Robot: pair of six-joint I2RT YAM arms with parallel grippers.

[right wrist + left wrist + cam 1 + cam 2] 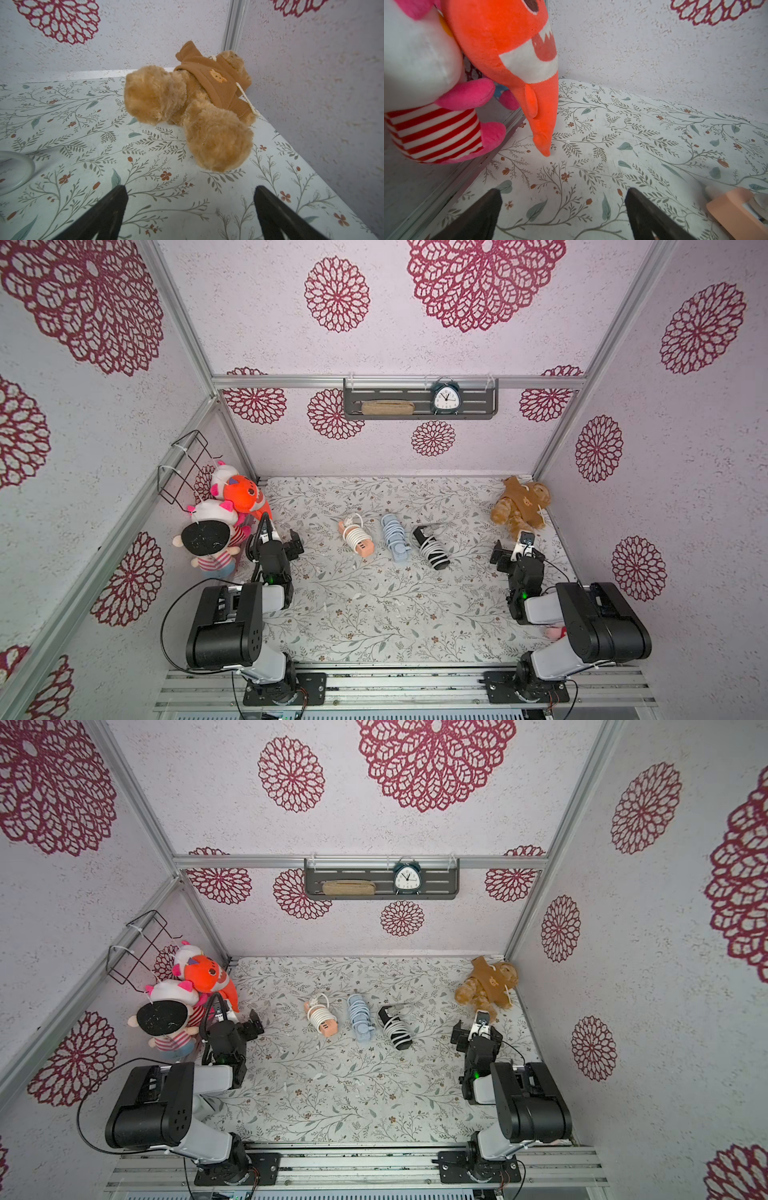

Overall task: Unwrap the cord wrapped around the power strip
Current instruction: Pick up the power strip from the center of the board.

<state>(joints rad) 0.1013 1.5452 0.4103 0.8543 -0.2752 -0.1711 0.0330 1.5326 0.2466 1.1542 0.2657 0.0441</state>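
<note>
A teddy bear (187,108) in a brown hoodie lies on the floral table (83,128), close to the corner walls. The right gripper (190,188) hovers near it, jaws spread wide over bare table. A white cord (27,166) curves well apart from the bear.

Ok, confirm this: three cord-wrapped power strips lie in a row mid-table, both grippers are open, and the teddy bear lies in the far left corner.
Not quite: the teddy bear lies in the far right corner, not the left, as both top views show. The rest stands.
</note>
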